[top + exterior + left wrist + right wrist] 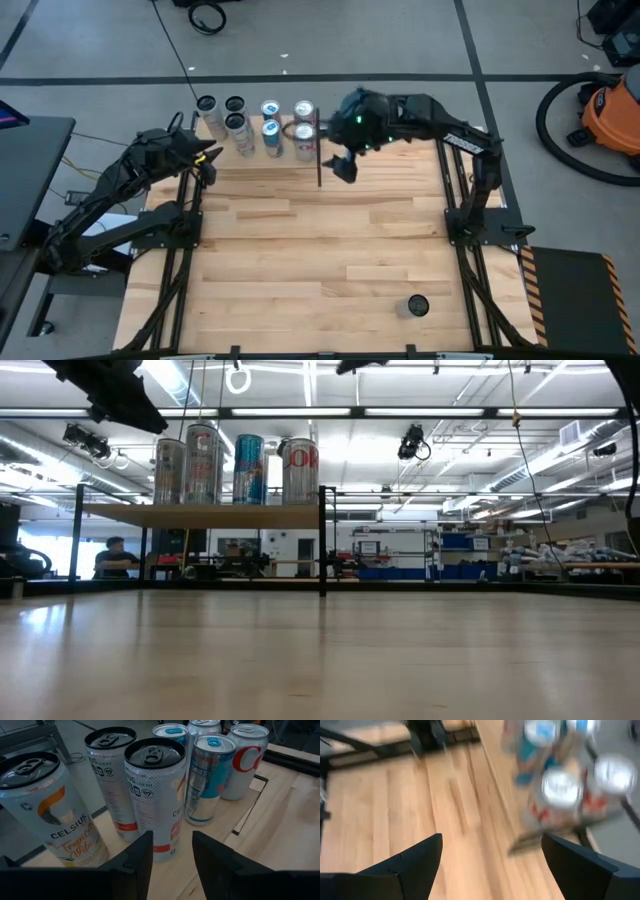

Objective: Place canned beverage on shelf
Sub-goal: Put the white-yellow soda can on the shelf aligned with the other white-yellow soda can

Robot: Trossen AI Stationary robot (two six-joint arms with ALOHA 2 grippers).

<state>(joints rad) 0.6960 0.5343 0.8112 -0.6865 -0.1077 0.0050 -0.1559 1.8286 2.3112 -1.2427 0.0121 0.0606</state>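
One canned beverage [417,305] stands upright alone on the bench [320,250], near the front edge and toward the right, well apart from everything else; it lies far back toward the near side from both tools. The right tool [343,167] hangs above the bench just off the shelf's right end, its fingers spread wide with nothing between them, so the lone can is on its own side and, by my reading, this arm is the nearer one for the fetch. The shelf [200,515] sits at the far left of the bench, raised on thin black rods, and already carries a cluster of upright cans [255,125] filling most of its length. The left tool [205,155] waits at the shelf's left end, fingers part-open and empty, pointed at the cans. The can's long axis is vertical, so a level side approach should suit. Open planks lie all around it; the bench's front edge is the one to mind.
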